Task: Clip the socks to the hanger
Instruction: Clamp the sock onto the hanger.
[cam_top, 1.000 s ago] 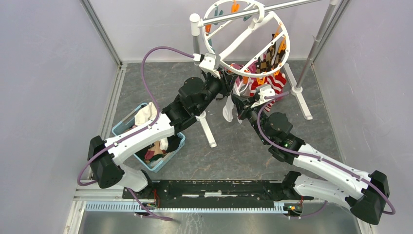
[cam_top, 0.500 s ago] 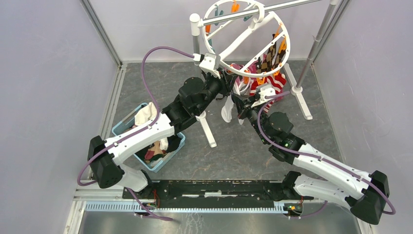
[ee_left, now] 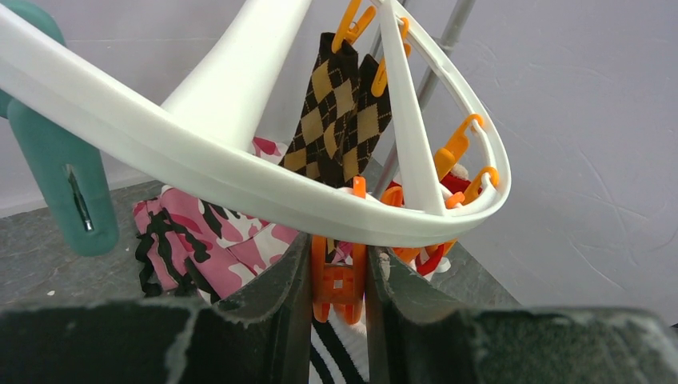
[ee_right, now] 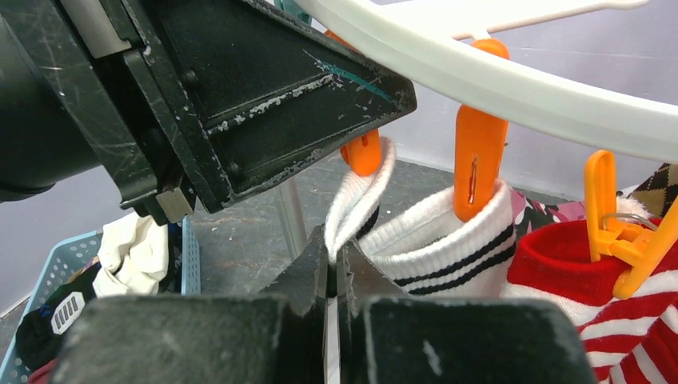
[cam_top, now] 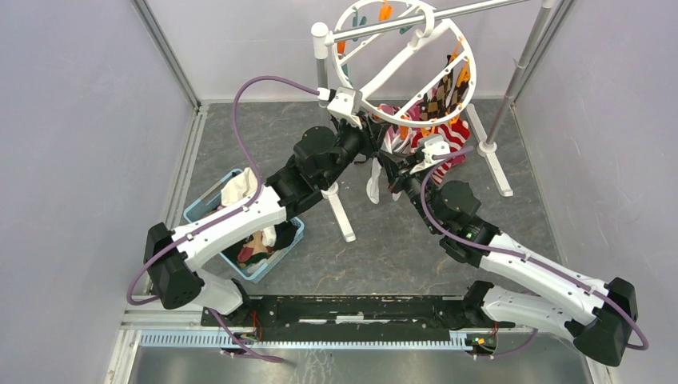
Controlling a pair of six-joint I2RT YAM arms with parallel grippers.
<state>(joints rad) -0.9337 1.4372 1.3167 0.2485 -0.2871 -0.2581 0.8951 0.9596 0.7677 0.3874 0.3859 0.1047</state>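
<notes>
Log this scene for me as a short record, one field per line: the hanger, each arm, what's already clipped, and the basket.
hanger: large round white plastic ring, hooked over a silver metal rail
left arm: jaws squeezing an orange plastic clothespin on the ring's rim
right arm: jaws shut on the cuff of a white ribbed sock, held up at that clothespin
already clipped: brown-and-black argyle socks; white sock with dark cuff stripes; red-and-white striped sock
basket: light blue plastic basket, clothes inside
</notes>
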